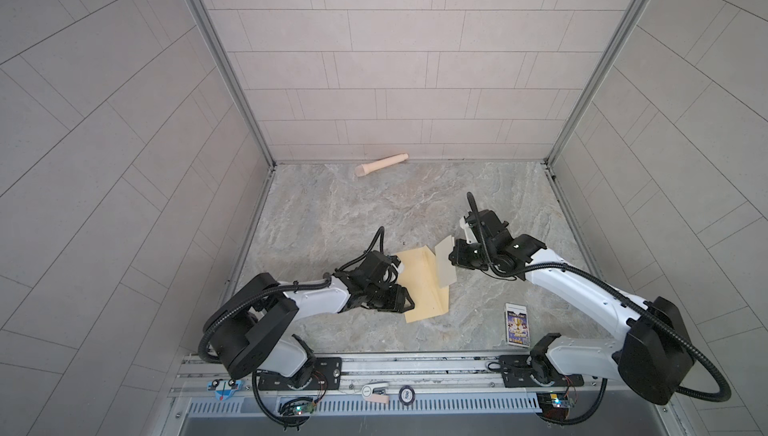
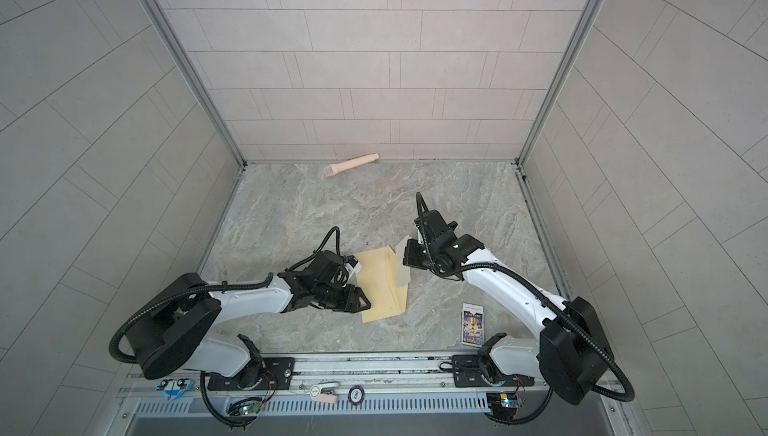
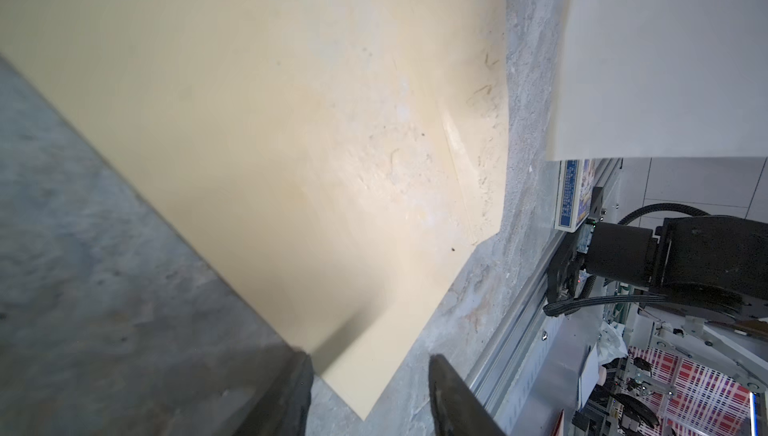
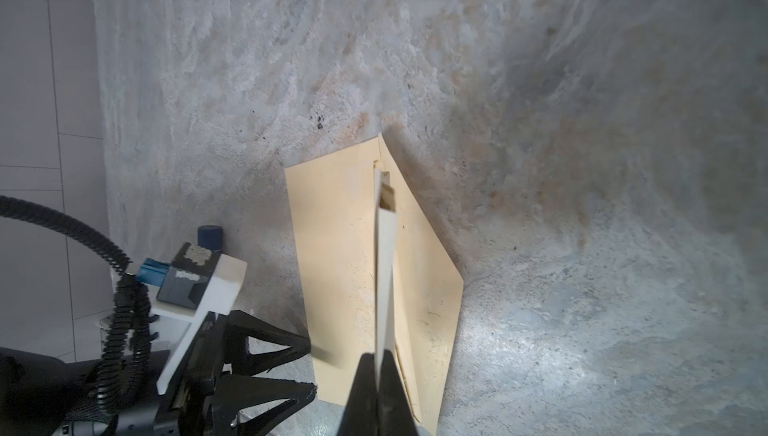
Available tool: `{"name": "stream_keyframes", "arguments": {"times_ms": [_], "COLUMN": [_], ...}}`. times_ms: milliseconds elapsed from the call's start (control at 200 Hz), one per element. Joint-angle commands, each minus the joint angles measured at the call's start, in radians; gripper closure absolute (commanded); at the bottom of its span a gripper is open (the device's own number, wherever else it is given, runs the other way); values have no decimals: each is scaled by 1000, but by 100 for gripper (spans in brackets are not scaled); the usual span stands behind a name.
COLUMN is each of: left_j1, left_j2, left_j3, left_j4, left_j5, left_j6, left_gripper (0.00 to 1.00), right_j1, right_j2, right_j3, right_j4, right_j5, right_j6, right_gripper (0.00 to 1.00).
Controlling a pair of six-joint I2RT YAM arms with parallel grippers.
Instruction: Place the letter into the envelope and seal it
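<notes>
Findings for your attention. The envelope lay flat on the bench, near its middle, between your two arms. In the right wrist view its flap was turned out, open and unsealed.

Your right fingers were clamped together on one edge of the letter. The sheet stood on edge over the flap side of the envelope, its far end down at the flap crease. Nearly all of the sheet showed outside the envelope. I could not tell whether its lower edge had entered the pocket.

Your left fingers stood apart at the opposite long edge of the envelope, by its near corner. One tip was at the paper's edge and the corner lay between the two. They clasped nothing.

Other items noted: a printed card box lay on the bench near the base of the right arm, well apart from the envelope. A pale cylinder lay against the back wall.
</notes>
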Motion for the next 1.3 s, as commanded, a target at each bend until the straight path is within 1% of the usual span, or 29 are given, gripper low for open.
{"name": "stream_keyframes", "arguments": {"times_ms": [0, 145, 285, 400, 530, 685, 831, 1041, 1296], "left_j1": [-7, -7, -5, -1, 6, 14, 16, 15, 14], "left_j2": [19, -3, -43, -74, -72, -52, -37, -30, 20], "left_j3": [-40, -36, -30, -11, -6, -7, -1, 1, 2], "left_j4": [-85, -93, -128, -185, -181, -148, -135, -133, -97], "left_j5": [-36, -46, -71, -109, -109, -102, -93, -86, -66], "left_j6": [-8, -11, -6, 17, 23, 14, 12, 16, 14], "left_gripper": [48, 46, 43, 39, 36, 37, 37, 37, 38], "right_j1": [4, 13, 19, 33, 64, 79, 79, 78, 76], "right_j2": [-22, -48, -50, -31, -12, -16, 12, 38, 77], "right_j3": [4, -61, -114, -123, -121, -117, -121, -142, -160], "right_j4": [-57, -11, 53, 89, 120, 115, 113, 164, 183], "right_j5": [-9, -9, -7, -6, -9, 10, 24, 9, 10], "right_j6": [-35, -52, -37, -25, -20, -24, -23, -27, -33], "right_gripper": [100, 100, 100, 100, 100, 100, 100, 100, 100]}}
